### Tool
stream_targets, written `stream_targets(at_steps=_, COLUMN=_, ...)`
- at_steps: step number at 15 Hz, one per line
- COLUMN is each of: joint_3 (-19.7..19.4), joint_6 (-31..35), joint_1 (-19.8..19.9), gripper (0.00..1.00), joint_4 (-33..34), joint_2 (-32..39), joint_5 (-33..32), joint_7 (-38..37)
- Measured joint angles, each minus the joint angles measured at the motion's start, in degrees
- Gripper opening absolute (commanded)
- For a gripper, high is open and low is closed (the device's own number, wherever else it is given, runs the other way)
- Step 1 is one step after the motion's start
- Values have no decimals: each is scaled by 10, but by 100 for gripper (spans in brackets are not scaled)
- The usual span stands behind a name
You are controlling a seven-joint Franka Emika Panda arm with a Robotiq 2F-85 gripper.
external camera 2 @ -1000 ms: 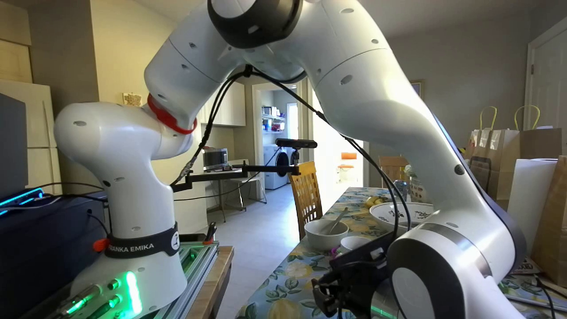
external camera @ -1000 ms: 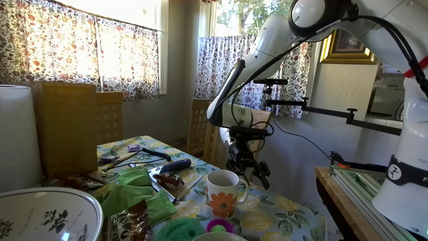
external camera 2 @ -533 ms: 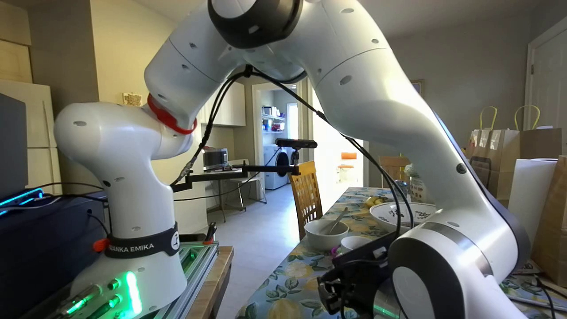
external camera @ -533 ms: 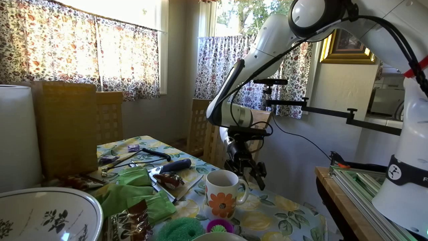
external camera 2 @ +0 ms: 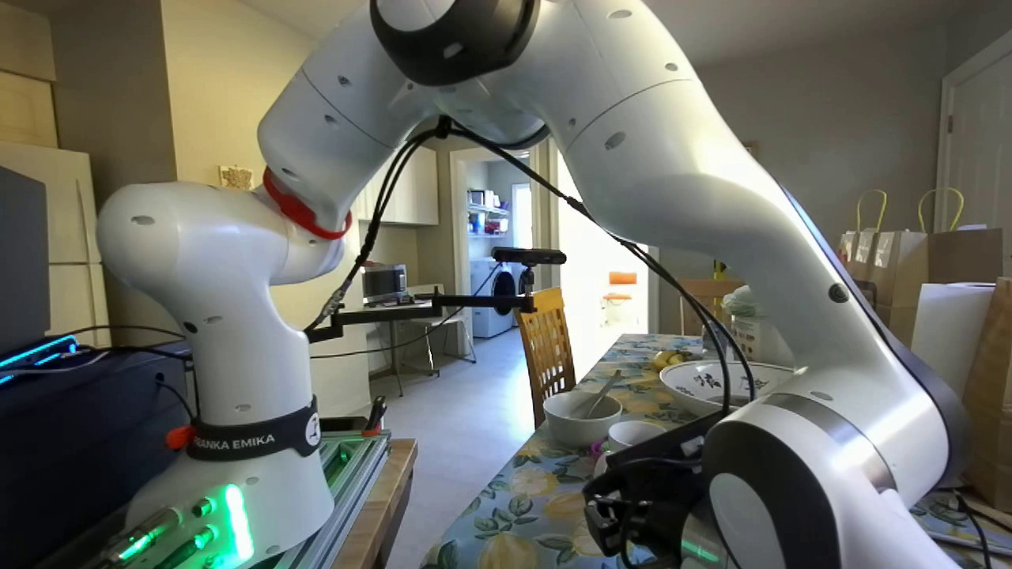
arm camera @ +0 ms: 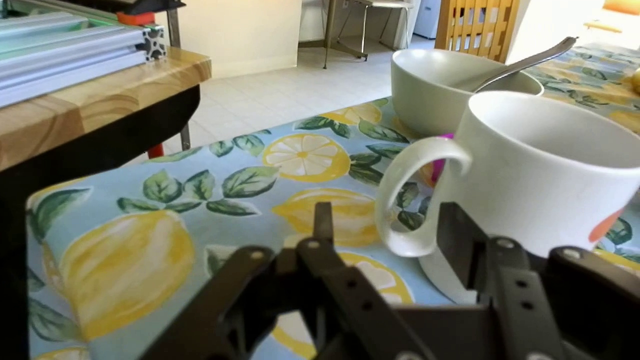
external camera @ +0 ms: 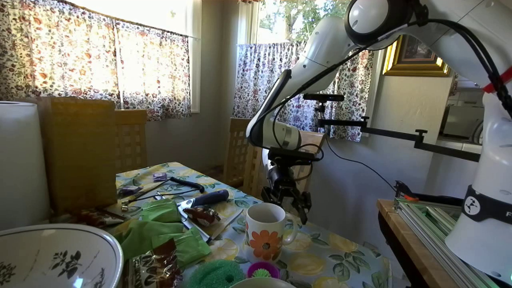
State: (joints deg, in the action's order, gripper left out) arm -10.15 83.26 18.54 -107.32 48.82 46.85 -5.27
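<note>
You seem at the approach step: end effector (arm camera: 388, 230) near the white mug (arm camera: 540, 200), jaws apart; next calls for centring its handle (arm camera: 386, 205) between them.

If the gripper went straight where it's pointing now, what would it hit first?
Probably the orange-flowered mug's handle, ahead of the open gripper; depth is unclear, so a fingertip might touch the mug's body first.

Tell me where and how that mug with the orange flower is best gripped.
By its handle, I'd judge, coming from the side where the gripper hovers, its spread fingers straddling the loop's outer curve. The mug stands upright, the handle juts out sideways, and in the wrist view that curve appears between the fingers.
</note>
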Motion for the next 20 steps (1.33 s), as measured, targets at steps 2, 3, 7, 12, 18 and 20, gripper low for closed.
stream_targets(at_steps=2, joint_3=0, joint_6=0, joint_1=-1, gripper=61, joint_4=0, joint_2=0, joint_5=7, joint_7=-2)
stream_targets(at_steps=3, joint_3=0, joint_6=0, joint_1=-1, gripper=61, joint_4=0, joint_2=1, joint_5=11, joint_7=-2)
stream_targets(at_steps=7, joint_3=0, joint_6=0, joint_1=-8, gripper=59, joint_4=0, joint_2=4, joint_5=15, joint_7=-2)
stream_targets(at_steps=12, joint_3=0, joint_6=-2, joint_1=-17, gripper=59, joint_4=0, joint_2=8, joint_5=15, joint_7=-3)
stream_targets(at_steps=18, joint_3=0, joint_6=-6, joint_1=-21, gripper=57, joint_4=0, joint_2=9, joint_5=15, joint_7=-5)
stream_targets(at_steps=20, joint_3=0, joint_6=-8, joint_1=-21, gripper=58, joint_4=0, joint_2=10, joint_5=15, joint_7=-7)
